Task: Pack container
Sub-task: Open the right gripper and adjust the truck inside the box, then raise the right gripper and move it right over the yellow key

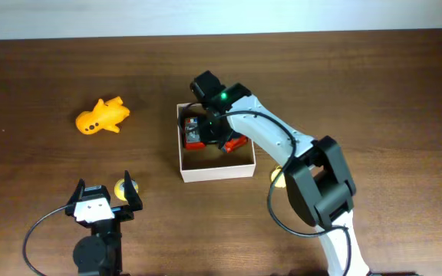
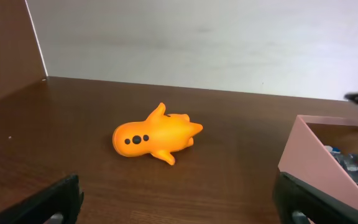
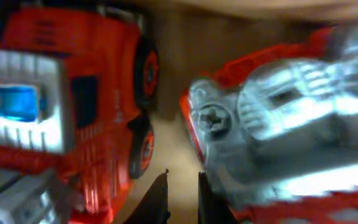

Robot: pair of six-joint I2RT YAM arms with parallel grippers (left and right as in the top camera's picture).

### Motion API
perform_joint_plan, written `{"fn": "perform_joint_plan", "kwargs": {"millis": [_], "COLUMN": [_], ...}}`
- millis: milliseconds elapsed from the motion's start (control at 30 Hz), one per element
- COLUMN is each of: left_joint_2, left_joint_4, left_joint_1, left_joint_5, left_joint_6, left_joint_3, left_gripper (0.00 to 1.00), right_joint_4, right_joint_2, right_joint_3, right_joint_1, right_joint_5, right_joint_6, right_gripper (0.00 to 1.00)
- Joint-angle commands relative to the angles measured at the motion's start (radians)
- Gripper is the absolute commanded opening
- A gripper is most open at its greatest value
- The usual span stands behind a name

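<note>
The container (image 1: 217, 172) is a small square box with white walls and a brown inside, at mid-table; its wall also shows in the left wrist view (image 2: 309, 163). My right gripper (image 1: 212, 129) reaches down into it, its fingers (image 3: 182, 177) nearly together with nothing between them, just above the cardboard floor. A red toy truck (image 3: 98, 81) lies left of the fingers and a red and silver toy (image 3: 291, 106) lies right of them. An orange toy (image 1: 103, 116) lies on the table left of the box (image 2: 157, 137). My left gripper (image 1: 104, 201) is open and empty (image 2: 179, 208).
A small yellow thing (image 1: 120, 190) lies by my left gripper's right finger. Another yellow thing (image 1: 277, 178) shows partly behind the right arm, just right of the box. The table's back edge meets a white wall.
</note>
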Motion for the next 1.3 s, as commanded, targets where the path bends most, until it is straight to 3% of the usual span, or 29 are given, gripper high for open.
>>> {"fn": "perform_joint_plan", "kwargs": {"millis": [0,767,1267], "left_joint_2": [-0.007,-0.008,-0.007], "left_joint_4": [-0.005,-0.005,-0.005], "left_joint_1": [0.006,0.006,0.006], "left_joint_5": [0.007,0.007,0.007], "left_joint_6": [0.016,0.016,0.016], "left_joint_3": [-0.002,-0.002,-0.002], "left_gripper": [0.99,0.99,0.99], "right_joint_4": [0.000,0.141,0.121], "right_joint_2": [0.008,0.008,0.002], "right_joint_3": [-0.008,-0.008,0.021], "right_joint_1": [-0.005,-0.075,-0.075], "right_joint_5": [0.005,0.039,0.025], "right_joint_6": [-0.027,-0.029,-0.034], "right_gripper": [0.13,0.13,0.12]}}
